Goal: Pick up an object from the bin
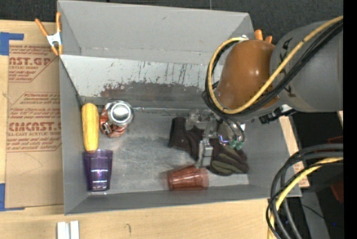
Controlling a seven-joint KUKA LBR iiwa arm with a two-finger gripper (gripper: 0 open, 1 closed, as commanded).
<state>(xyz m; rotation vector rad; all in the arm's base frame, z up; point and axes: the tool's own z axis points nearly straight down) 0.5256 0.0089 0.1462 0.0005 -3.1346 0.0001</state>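
My gripper (pixel 204 149) hangs low at the right of the bin floor, fingers pointing down onto a dark brown glove-like rag (pixel 187 137) that spreads out under it to the right. Whether anything sits between the fingers is hidden. A reddish-brown plastic cup (pixel 188 178) lies on its side just below the gripper, near the bin's front wall.
Along the left wall lie a yellow corn cob (pixel 90 127), a red drinks can with a silver top (pixel 116 118) and a purple cup (pixel 97 170). The arm's orange cover and cables hang over the bin's right side.
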